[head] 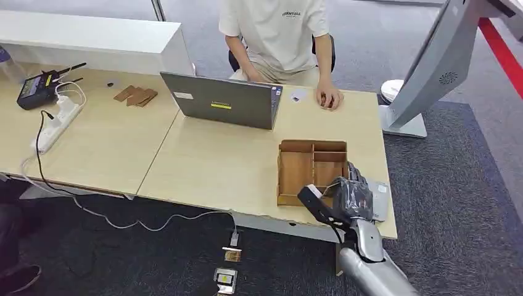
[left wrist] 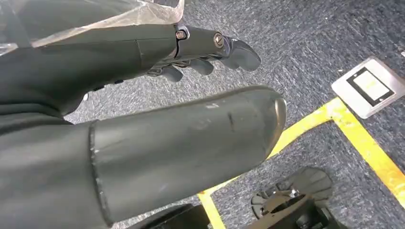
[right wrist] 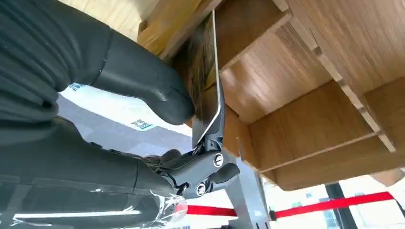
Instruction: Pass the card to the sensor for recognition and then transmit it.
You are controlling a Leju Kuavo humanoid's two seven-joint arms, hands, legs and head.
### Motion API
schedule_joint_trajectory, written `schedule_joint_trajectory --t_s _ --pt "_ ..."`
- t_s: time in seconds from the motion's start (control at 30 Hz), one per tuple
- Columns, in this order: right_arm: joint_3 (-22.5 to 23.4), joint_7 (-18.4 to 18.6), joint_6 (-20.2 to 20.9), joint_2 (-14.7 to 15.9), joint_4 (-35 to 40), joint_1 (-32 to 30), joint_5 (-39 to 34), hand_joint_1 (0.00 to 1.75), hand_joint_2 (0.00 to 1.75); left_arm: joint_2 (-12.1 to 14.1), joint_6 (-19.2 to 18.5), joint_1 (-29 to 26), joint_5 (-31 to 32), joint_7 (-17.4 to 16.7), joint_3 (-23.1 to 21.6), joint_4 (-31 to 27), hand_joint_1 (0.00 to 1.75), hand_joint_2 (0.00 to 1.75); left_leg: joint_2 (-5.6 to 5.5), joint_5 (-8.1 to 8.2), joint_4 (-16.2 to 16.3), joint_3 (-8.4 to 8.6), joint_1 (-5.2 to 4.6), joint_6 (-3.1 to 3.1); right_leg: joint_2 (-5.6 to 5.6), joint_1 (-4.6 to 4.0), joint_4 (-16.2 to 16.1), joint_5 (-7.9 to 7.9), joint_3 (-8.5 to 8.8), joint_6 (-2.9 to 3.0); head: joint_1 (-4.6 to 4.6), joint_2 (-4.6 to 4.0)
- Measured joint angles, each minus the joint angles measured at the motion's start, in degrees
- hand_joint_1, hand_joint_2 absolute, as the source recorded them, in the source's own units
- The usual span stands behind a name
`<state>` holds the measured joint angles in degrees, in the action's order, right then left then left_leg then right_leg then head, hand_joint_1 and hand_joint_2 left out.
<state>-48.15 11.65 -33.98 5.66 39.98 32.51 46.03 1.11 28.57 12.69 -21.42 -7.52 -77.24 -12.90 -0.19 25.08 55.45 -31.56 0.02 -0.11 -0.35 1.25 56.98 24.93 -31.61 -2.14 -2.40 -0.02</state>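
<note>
A: From the head view, where is the right hand [head: 346, 198]?

B: At the front right of the table [head: 216, 166], over the near corner of the wooden tray [head: 312, 169] with its compartments. A person [head: 277, 37] sits across the table behind an open laptop [head: 222, 100]; a tilted grey stand [head: 425, 74] rises at the table's right end.

A: And the left wrist view?

B: The left hand [left wrist: 191, 52] hangs over grey carpet [left wrist: 310, 43] with a yellow line [left wrist: 353, 138]. Its fingers curl loosely and hold nothing; whether it is clenched or slack I cannot tell.

A: Where is the card?

B: In the right wrist view, the card [right wrist: 206, 81] is pinched edge-on between the thick thumb [right wrist: 143, 81] and a dark finger [right wrist: 210, 162] of the right hand, just beside the tray's wall and dividers. It bends slightly near the finger.
</note>
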Motion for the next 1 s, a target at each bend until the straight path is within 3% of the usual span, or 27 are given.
schedule_joint_trajectory --t_s 0.53,1.0 --pt "1.4 -0.61 -3.72 -0.11 5.68 2.38 -0.68 1.75 1.75 0.02 -0.59 0.13 0.55 -0.33 0.22 0.0 0.0 0.0 0.02 -0.01 0.01 0.01 0.0 0.0 0.0 0.0 0.0 -0.02 0.0 0.0 0.0 0.0" --pt "1.46 2.01 0.35 1.27 12.55 8.62 2.34 1.75 1.75 0.0 -2.38 1.02 2.4 -0.59 0.2 0.0 0.0 0.0 0.02 -0.01 0.01 0.0 0.0 0.0 0.01 0.0 0.0 -0.02 0.0 0.0 0.02 0.0"
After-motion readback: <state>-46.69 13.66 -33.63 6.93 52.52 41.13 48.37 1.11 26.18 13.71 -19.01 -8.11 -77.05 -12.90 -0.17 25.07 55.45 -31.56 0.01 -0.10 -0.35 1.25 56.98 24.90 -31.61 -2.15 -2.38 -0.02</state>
